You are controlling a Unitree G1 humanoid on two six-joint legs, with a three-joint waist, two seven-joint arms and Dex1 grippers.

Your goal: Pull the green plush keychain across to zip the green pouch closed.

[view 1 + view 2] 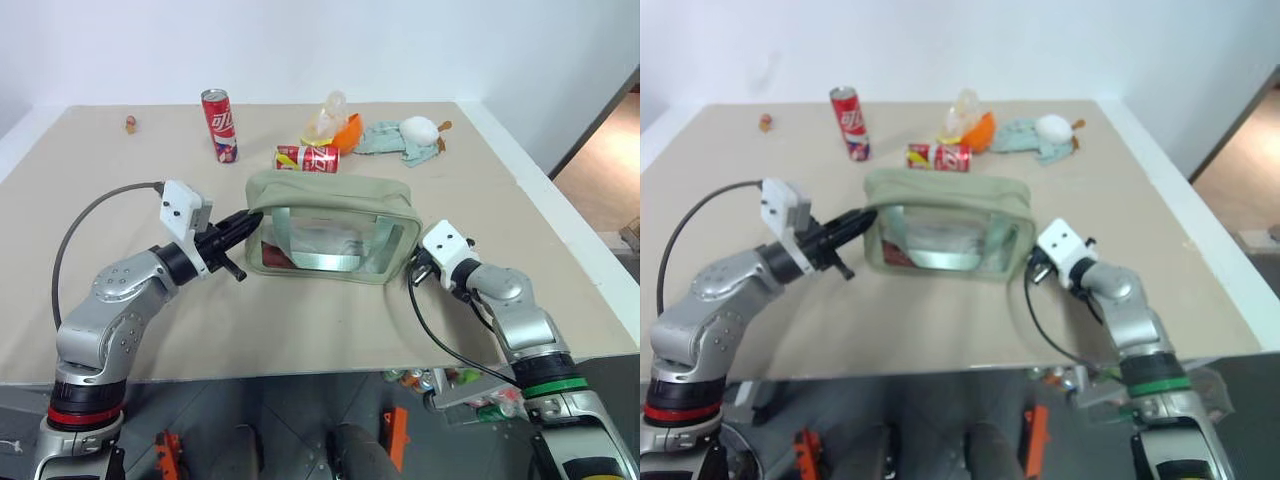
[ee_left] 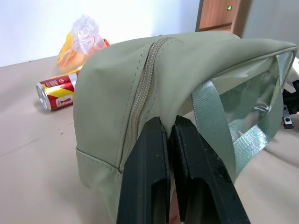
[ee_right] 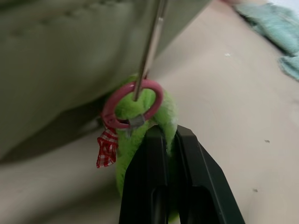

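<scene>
The green pouch point(image 1: 330, 225) lies in the middle of the table, its zipper point(image 2: 145, 84) running along the top. My left gripper point(image 1: 246, 220) is shut on the fabric at the pouch's left end, and the left wrist view shows its black fingers point(image 2: 145, 168) pinched together against that fabric. At the pouch's right end my right gripper point(image 1: 414, 268) is shut on the green plush keychain point(image 3: 125, 156). The keychain hangs from a pink ring point(image 3: 133, 105) on a thin metal pull, with a small red checked tag beside it.
Behind the pouch are an upright red can point(image 1: 220, 125), a can lying on its side point(image 1: 307, 158), an orange bowl-like thing point(image 1: 348, 132) with clear plastic, and a pale teal cloth point(image 1: 385, 140) with a white ball point(image 1: 418, 128). The table's front edge point(image 1: 300, 372) is close.
</scene>
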